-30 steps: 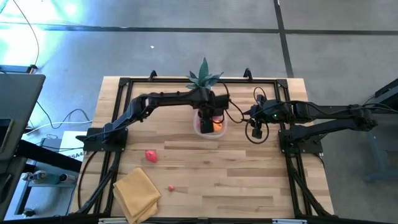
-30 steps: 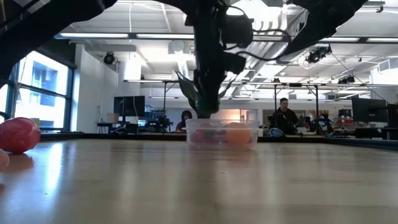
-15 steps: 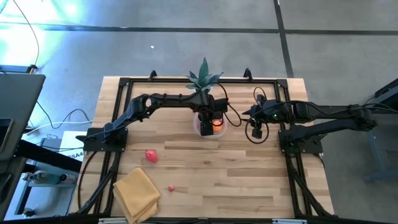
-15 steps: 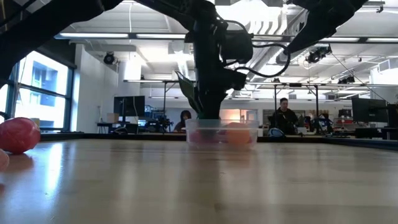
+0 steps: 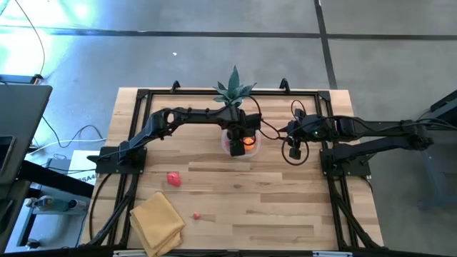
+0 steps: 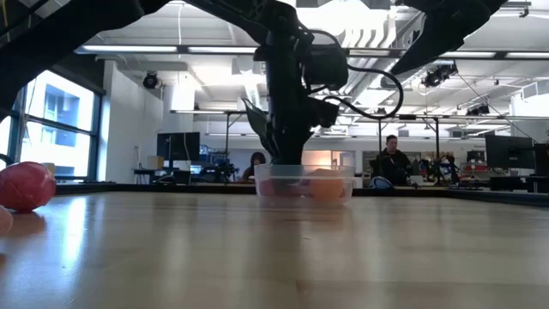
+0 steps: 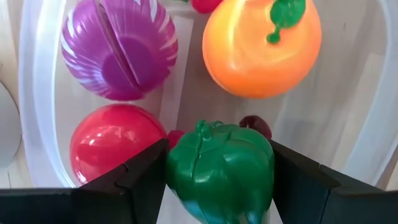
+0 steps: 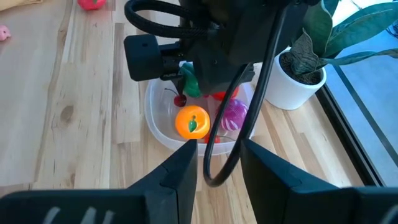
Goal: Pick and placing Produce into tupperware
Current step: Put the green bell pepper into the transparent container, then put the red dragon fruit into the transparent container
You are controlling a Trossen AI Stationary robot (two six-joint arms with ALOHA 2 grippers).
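Left gripper (image 7: 217, 180) grasps a green toy vegetable (image 7: 219, 169) between its fingers, directly above the clear tupperware (image 5: 241, 145); right gripper (image 8: 217, 165) idles beside it, fingers parted, empty

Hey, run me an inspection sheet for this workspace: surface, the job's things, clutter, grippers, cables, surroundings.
Surface: wooden table, black frame around it.
Job's things: clear tupperware holds an orange fruit, a purple piece and a red ball; a red fruit and a small pink piece lie loose on the table.
Clutter: potted plant; folded yellow cloth.
Grippers: left gripper over the tupperware, shut on a green vegetable; right gripper open, empty, beside the tupperware.
Cables: black cable loops off the left wrist.
Surroundings: people at desks behind.
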